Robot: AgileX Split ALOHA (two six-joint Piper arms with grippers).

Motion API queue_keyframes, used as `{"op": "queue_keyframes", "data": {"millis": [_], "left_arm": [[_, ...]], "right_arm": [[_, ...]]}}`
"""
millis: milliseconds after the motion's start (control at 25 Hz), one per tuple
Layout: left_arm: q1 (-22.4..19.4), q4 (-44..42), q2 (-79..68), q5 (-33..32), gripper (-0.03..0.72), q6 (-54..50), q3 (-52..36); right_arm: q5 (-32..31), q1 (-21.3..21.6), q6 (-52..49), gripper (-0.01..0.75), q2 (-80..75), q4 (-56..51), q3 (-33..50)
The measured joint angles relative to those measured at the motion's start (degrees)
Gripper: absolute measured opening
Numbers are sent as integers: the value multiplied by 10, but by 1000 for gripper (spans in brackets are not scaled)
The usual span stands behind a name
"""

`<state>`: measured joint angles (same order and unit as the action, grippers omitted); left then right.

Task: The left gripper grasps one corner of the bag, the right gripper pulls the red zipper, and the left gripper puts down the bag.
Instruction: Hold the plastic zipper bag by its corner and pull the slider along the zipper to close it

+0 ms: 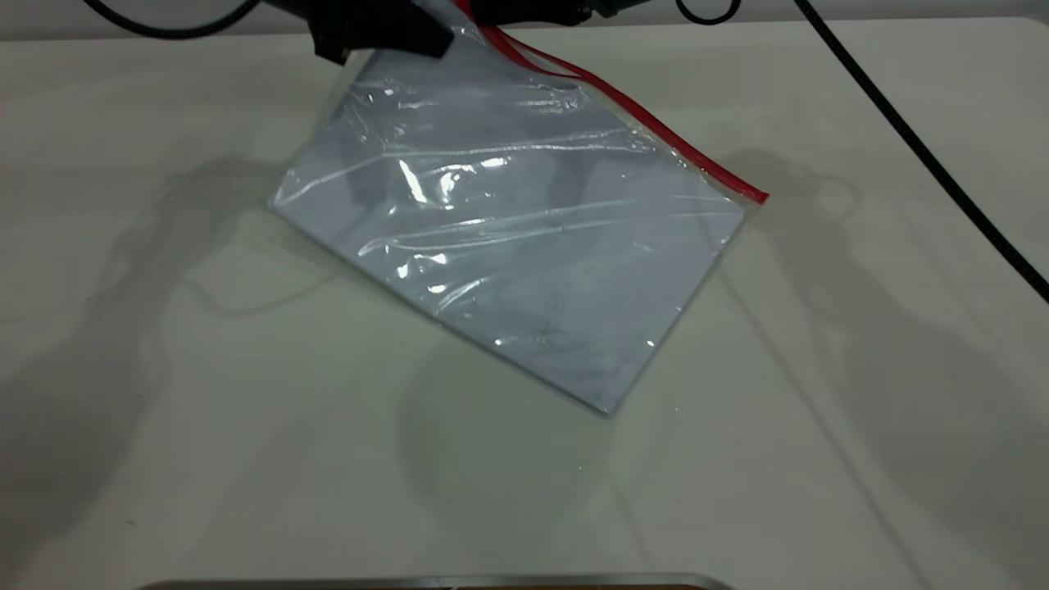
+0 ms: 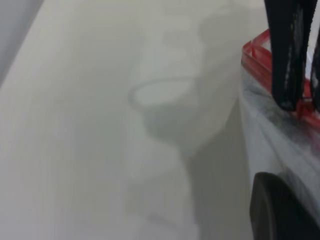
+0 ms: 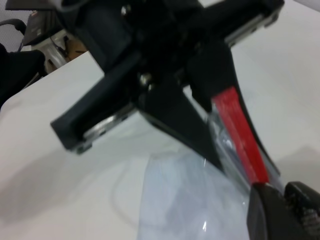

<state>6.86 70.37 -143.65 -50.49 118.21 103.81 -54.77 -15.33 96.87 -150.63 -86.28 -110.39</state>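
Observation:
The bag [image 1: 524, 246], a clear pouch with a bluish-white sheet inside, hangs tilted over the table, its lowest corner near the surface. My left gripper [image 1: 385, 33], blocky and black, is at the top edge of the exterior view, shut on the bag's upper corner. It also shows in the right wrist view, left gripper [image 3: 165, 95]. The red zipper [image 1: 656, 123] runs down the bag's upper right side. My right gripper [image 1: 524, 12] sits on the zipper's top end. Its fingertips [image 3: 260, 205] close on the red zipper [image 3: 240, 130]. In the left wrist view, right gripper [image 2: 302, 102] pinches the red zipper [image 2: 255, 50].
The pale table [image 1: 164, 369] lies under the bag. A thick black cable [image 1: 926, 156] crosses the table's right side. A metal edge [image 1: 426, 582] shows at the near side. Clutter [image 3: 45, 40] stands beyond the table's edge.

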Motion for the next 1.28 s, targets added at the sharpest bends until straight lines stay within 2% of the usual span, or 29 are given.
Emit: {"op": "queue_keyframes", "data": {"millis": [240, 600, 760, 1000, 1160, 1280], "left_arm": [[-15, 39, 15, -31, 50, 1, 0], [-27, 99, 43, -81, 50, 3, 0], [-28, 83, 43, -78, 50, 0, 0], [-26, 0, 22, -50, 50, -51, 0], [-19, -21, -4, -40, 50, -44, 0], [-14, -23, -7, -40, 50, -40, 0]], "right_arm": [[0, 12, -3, 64, 0, 14, 0], [50, 38, -11, 62, -11, 66, 2], [39, 40, -13, 63, -11, 64, 2], [-25, 41, -13, 78, 1, 57, 1], [-28, 41, -13, 136, 2, 53, 0], [-12, 39, -13, 237, 2, 53, 0]]}}
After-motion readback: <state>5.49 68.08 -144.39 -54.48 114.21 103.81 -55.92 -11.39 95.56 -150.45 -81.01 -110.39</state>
